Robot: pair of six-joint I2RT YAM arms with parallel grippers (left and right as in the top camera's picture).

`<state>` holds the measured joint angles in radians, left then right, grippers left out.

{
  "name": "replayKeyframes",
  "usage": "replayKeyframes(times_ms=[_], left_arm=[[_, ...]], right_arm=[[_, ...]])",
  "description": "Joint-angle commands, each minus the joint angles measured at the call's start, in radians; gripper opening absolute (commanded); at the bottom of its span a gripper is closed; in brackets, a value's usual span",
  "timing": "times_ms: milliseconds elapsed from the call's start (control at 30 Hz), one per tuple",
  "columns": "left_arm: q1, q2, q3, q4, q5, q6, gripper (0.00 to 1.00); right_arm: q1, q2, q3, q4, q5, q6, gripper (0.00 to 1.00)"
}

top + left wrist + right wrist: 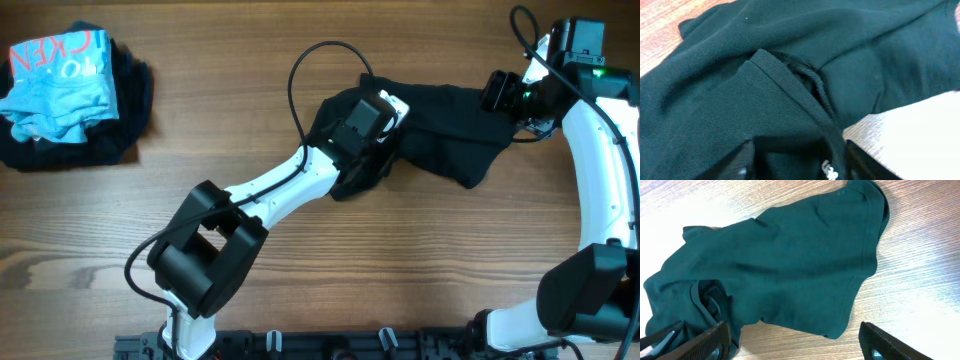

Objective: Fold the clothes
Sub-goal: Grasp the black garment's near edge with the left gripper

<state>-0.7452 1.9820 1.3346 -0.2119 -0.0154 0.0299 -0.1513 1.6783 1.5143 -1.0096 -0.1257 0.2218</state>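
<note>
At the far left of the worktop [200,150], near its back edge, I see a light-blue garment [55,80] with red letters lying on a heap of dark clothes [135,105]. What these dark pieces are I cannot make out.

From its base at the front edge, the left arm [270,190] reaches diagonally toward the back and to the right, with a black cable [300,70] looping above it. The left gripper [801,167] is low over the left end of the black T-shirt [450,125]. The left wrist camera shows only the tips of its fingers [737,167] at the bottom of the view. They stand apart, with a thick fold of cloth and a bit of white lettering [829,172] between them. Whether they pinch this fold or not, I cannot tell.

The T-shirt lies crumpled right of the middle, toward the back, well apart from the heap. From overhead its left part is hidden under the left gripper.

The right arm [600,170], partly cut off at the right edge, curves from the front right corner toward the back and then bends left. This puts the right gripper [792,345] at the right end of the T-shirt. Its jaws are spread wide and grasp nothing; one finger is just beside the cloth edge, the other over bare wood.
</note>
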Motion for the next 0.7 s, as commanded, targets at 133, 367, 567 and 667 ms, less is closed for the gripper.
replayKeyframes(times_ms=[133, 367, 567, 667], left_arm=[[-0.003, 0.045, 0.016, 0.006, -0.035, 0.015, 0.52], [-0.006, 0.053, 0.016, 0.007, -0.057, 0.015, 0.08], [-0.005, 0.012, 0.016, 0.002, -0.191, -0.039, 0.04], [0.002, -0.067, 0.016, 0.002, -0.274, -0.072, 0.04]], right_arm=[[0.000, 0.014, 0.010, 0.002, 0.014, -0.013, 0.83], [0.000, 0.014, 0.010, 0.002, 0.014, -0.013, 0.83], [0.000, 0.014, 0.010, -0.002, 0.014, -0.014, 0.83], [0.000, 0.014, 0.010, -0.002, 0.014, -0.016, 0.83]])
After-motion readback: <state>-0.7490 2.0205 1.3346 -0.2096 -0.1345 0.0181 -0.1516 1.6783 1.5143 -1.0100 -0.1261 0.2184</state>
